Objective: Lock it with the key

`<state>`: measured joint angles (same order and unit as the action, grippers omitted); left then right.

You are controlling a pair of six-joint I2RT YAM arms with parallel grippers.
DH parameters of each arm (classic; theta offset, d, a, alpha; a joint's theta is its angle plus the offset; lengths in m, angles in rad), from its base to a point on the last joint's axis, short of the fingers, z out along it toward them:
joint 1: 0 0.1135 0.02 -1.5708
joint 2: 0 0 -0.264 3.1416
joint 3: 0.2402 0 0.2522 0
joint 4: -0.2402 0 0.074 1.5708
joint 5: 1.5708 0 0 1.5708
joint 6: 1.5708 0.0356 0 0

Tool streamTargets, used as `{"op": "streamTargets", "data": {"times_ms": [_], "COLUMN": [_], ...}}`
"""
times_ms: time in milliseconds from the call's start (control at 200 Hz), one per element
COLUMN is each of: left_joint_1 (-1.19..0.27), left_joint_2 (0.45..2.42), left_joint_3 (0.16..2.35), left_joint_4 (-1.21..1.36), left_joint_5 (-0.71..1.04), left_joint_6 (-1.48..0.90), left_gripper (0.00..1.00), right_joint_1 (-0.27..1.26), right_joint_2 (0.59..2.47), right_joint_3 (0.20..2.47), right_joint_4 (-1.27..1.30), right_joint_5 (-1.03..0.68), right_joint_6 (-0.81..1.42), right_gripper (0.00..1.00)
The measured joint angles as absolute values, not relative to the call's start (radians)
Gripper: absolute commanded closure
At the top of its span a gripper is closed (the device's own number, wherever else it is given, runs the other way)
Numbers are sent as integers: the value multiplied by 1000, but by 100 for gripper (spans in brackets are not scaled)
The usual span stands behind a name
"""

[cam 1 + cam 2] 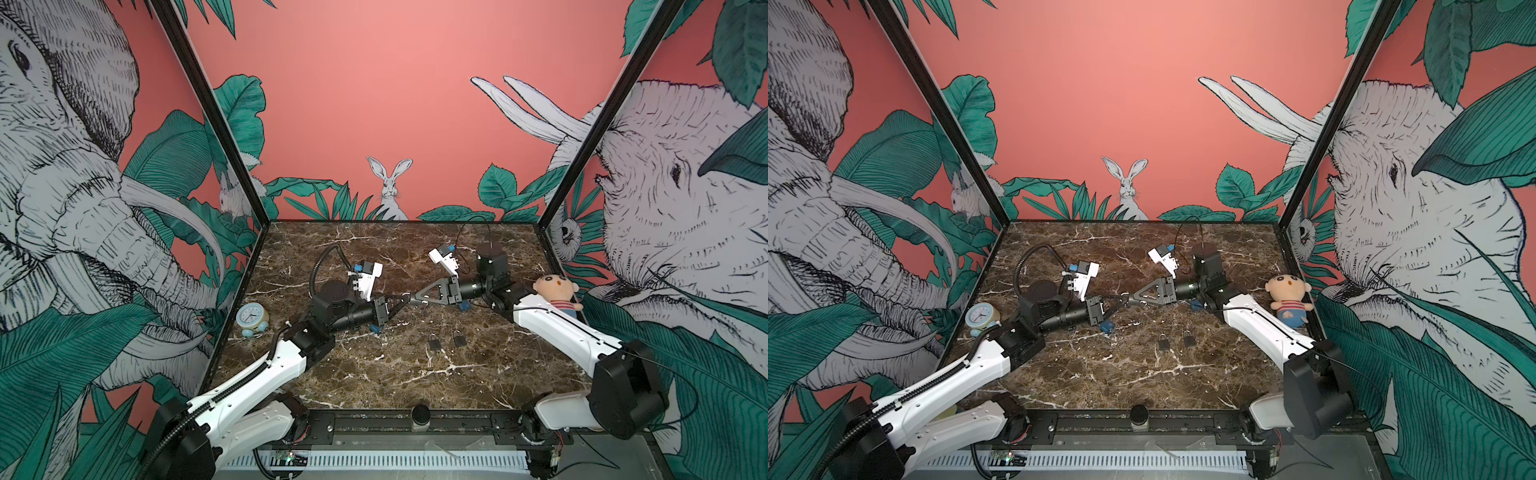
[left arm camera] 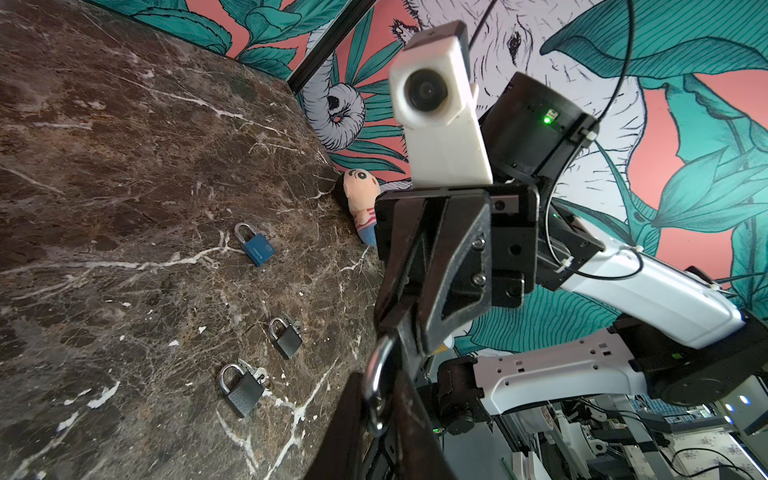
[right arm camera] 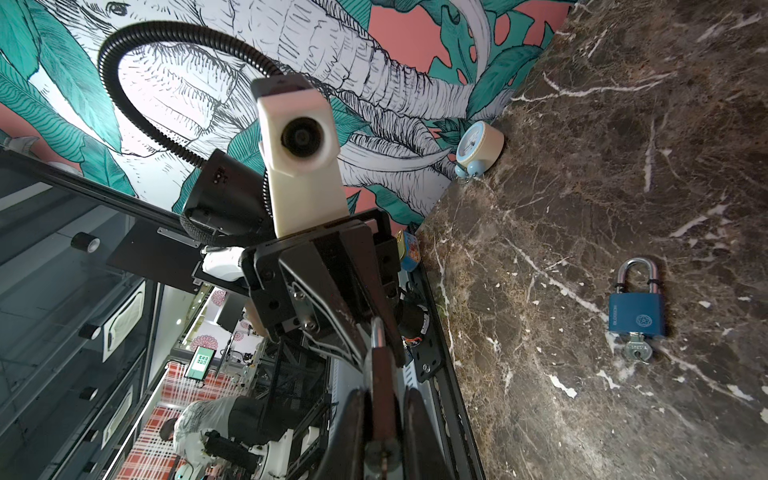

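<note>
Right wrist view has the right gripper (image 3: pixel 384 415) clamped on the body of a reddish-brown padlock (image 3: pixel 383 386), with one dark finger against each flat side. Both fingers run off the picture's edge. A blurred round grey shape (image 3: pixel 384 454) at the body's near end may be a key head, but it is too soft to tell.

The padlock's steel shackle (image 3: pixel 377 332) points away from this gripper toward the tips of the left gripper (image 2: pixel 379 415) facing it. From the left wrist camera the shackle loop sits between that gripper's two dark fingers. The padlock body beyond is hidden behind the right gripper's black triangular finger. Whether the left fingers pinch the shackle or merely flank it, I cannot tell.

In both top views the two grippers meet tip to tip above the brown marble tabletop (image 1: pixel 374 374), and the padlock between them is too small to make out.

A blue padlock (image 2: pixel 257 248) lies below the right gripper's wrist, half covered by it in the top views. A second blue padlock (image 3: pixel 636 311), with a silver key (image 3: pixel 638 351) in its base, lies below the left gripper's wrist. A dark grey padlock (image 2: pixel 286 340) and a second dark grey padlock (image 2: pixel 241 390) lie apart from both grippers, toward the robot's base.

A plush doll (image 2: pixel 361 195) is partly hidden behind the right gripper. A pale blue alarm clock (image 3: pixel 478 147) stands beyond the left gripper, by the wall.
</note>
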<state>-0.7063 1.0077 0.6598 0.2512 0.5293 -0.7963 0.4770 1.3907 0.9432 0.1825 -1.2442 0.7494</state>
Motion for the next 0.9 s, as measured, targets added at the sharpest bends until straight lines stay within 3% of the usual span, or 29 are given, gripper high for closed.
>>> {"op": "streamTargets", "data": {"times_ms": [900], "left_joint_1": [-659], "left_joint_2": [1058], "left_joint_3": [669], "left_joint_4": [351], "left_joint_5": [553], "left_joint_6": [-824], "left_gripper": [83], "right_joint_1": [480], "right_joint_2": [1385], "right_joint_3": [910], "right_joint_4": [315], "right_joint_5": [-1192], "right_joint_6": [813], "right_gripper": [100]}}
